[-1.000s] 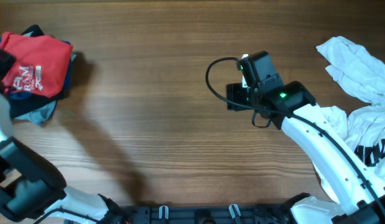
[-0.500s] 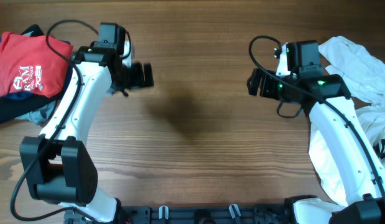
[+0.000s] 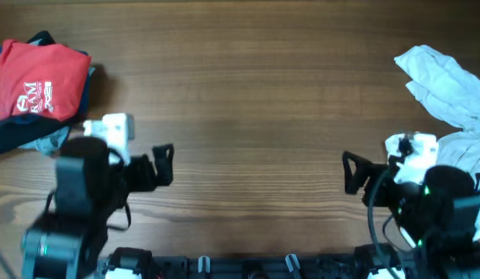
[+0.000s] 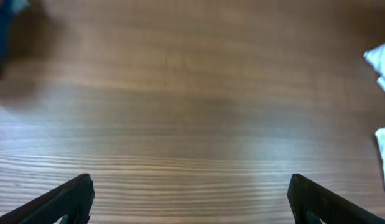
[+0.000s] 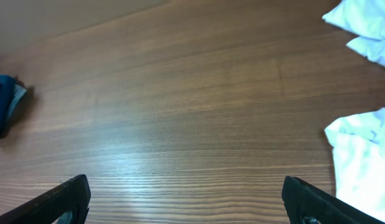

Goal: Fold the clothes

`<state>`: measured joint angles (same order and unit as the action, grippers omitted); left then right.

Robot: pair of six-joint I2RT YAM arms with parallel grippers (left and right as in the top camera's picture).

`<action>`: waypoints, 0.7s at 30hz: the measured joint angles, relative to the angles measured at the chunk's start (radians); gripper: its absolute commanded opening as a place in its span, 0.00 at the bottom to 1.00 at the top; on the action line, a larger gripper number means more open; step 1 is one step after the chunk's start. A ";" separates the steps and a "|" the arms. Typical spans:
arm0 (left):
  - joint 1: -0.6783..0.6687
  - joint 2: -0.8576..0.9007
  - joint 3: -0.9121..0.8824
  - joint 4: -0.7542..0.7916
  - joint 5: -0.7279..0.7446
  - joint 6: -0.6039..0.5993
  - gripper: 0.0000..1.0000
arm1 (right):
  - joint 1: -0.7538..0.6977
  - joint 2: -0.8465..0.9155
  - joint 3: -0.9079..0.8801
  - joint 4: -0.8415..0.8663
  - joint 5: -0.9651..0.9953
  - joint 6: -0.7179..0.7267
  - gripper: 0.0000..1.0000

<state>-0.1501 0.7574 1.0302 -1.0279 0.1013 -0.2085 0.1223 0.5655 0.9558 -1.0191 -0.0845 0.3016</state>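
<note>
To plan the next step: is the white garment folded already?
Not folded. The white garment lies crumpled in an irregular, wrinkled heap at the right edge of the table.

Ahead of the left claw (image 4: 189,183) the wood table (image 4: 192,93) is gleaming softly, smooth-grained. The cloth (image 4: 382,62) to its right is looking matt.

White lettering on a folded red cloth garment (image 3: 39,74) at the corner of the wooden bench (image 3: 247,93)

The large white letters appear to read "RAM"; the finer line beneath them is too small to make out. Dark print on the crumpled white cloth garment (image 3: 464,143) is cut off at the frame's edge and illegible.
</note>
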 measured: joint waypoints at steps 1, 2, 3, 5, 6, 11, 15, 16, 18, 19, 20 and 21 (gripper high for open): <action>0.000 -0.043 -0.010 0.001 -0.010 0.000 1.00 | 0.000 -0.014 0.000 0.000 0.001 0.000 0.99; 0.000 -0.081 -0.013 0.000 -0.019 0.000 1.00 | 0.000 -0.016 0.000 -0.002 0.003 0.000 1.00; 0.000 -0.121 -0.014 0.000 -0.027 0.000 1.00 | 0.000 -0.015 -0.001 -0.002 0.004 0.000 1.00; 0.000 -0.163 -0.014 -0.015 -0.030 0.000 1.00 | 0.000 -0.015 -0.001 -0.002 0.007 0.000 0.99; 0.000 -0.170 -0.014 -0.033 -0.032 0.000 1.00 | 0.000 -0.015 -0.001 -0.002 0.007 0.000 1.00; 0.000 -0.179 -0.015 -0.090 -0.037 0.000 1.00 | 0.000 -0.015 -0.001 -0.002 0.007 0.000 1.00; 0.000 -0.179 -0.015 -0.090 -0.037 0.000 1.00 | 0.000 -0.027 -0.001 -0.011 0.017 -0.016 1.00; 0.000 -0.179 -0.015 -0.092 -0.037 0.000 1.00 | 0.000 -0.041 -0.007 -0.005 0.025 -0.036 1.00; 0.000 -0.179 -0.015 -0.092 -0.037 0.000 1.00 | 0.000 -0.098 -0.052 0.056 0.034 -0.090 1.00; 0.000 -0.179 -0.015 -0.092 -0.037 0.000 1.00 | 0.000 -0.135 -0.083 0.091 0.034 -0.114 0.99; 0.000 -0.179 -0.016 -0.093 -0.037 0.000 1.00 | 0.000 -0.195 -0.141 0.146 0.034 -0.144 1.00; 0.000 -0.179 -0.017 -0.093 -0.037 0.000 1.00 | 0.000 -0.280 -0.227 0.205 0.033 -0.170 1.00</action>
<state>-0.1497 0.5785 1.0134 -1.1213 0.0647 -0.2085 0.1223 0.2859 0.7288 -0.8143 -0.0513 0.1314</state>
